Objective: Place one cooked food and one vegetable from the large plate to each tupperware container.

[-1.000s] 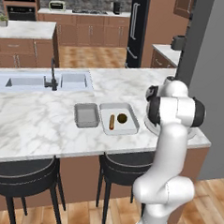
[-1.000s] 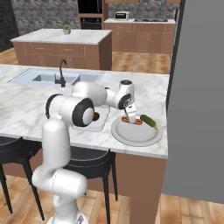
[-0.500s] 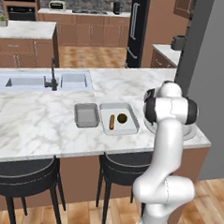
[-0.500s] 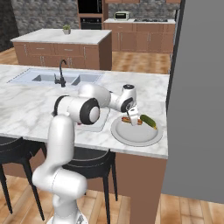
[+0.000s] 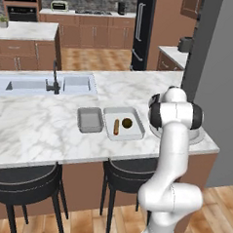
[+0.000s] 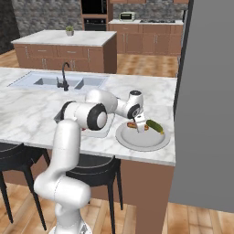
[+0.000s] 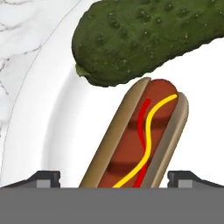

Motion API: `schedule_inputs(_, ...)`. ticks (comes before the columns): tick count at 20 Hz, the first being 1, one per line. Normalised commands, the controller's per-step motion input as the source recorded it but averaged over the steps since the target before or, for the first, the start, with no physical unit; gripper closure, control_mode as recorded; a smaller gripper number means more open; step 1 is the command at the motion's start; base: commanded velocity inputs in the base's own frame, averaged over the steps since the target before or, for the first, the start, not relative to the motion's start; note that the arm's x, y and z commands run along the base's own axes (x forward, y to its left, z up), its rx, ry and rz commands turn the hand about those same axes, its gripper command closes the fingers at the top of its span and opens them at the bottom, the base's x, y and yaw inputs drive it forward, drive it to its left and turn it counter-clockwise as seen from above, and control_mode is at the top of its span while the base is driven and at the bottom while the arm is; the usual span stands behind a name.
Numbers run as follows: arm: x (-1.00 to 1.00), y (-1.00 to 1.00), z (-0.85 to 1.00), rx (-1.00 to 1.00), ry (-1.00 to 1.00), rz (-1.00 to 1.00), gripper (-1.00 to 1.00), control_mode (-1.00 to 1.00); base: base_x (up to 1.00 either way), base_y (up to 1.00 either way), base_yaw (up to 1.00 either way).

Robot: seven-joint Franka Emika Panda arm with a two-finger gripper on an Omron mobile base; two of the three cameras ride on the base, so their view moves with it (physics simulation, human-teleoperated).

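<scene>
The large plate, round and white, holds a hot dog in a bun with yellow and red stripes, and a dark green cucumber beside it. My gripper is low over the plate, open, one fingertip on each side of the hot dog's near end. From the right base view, the gripper points down at the hot dog with the cucumber to its right on the plate. The larger tupperware container holds a sausage and a round brown piece. The smaller container has nothing in it.
A sink with a dark faucet lies at the counter's left. A grey wall rises close to the plate's right. Two dark stools stand below the counter's front edge.
The gripper has come down closer to the plate over the hot dog. Its jaws have narrowed a little but stay open.
</scene>
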Motion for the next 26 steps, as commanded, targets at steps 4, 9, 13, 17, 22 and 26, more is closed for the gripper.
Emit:
schedule_inputs(4, 0.04, 0.0, -0.26, 0.0, 0.0, 0.0, 1.0, -1.0, 0.0, 0.0, 0.0)
schedule_inputs(9, 0.0, 0.0, -0.26, 0.0, 0.0, -0.03, 1.0, -1.0, 0.0, 0.0, 0.0)
schedule_inputs(13, -0.6, 0.0, 0.36, 0.03, -0.09, -0.14, 1.0, -1.0, 0.0, 0.0, 0.0)
schedule_inputs(17, -0.83, 0.22, 0.98, 0.14, 0.0, -0.13, 1.0, -1.0, 0.0, 0.0, 0.0)
schedule_inputs(22, -0.63, 0.58, 0.93, 0.15, 0.0, 0.1, 1.0, -1.0, 0.0, 0.0, 0.0)
schedule_inputs(26, -0.15, 0.93, 0.75, -0.03, -0.01, 0.31, 1.0, -1.0, 0.0, 0.0, 0.0)
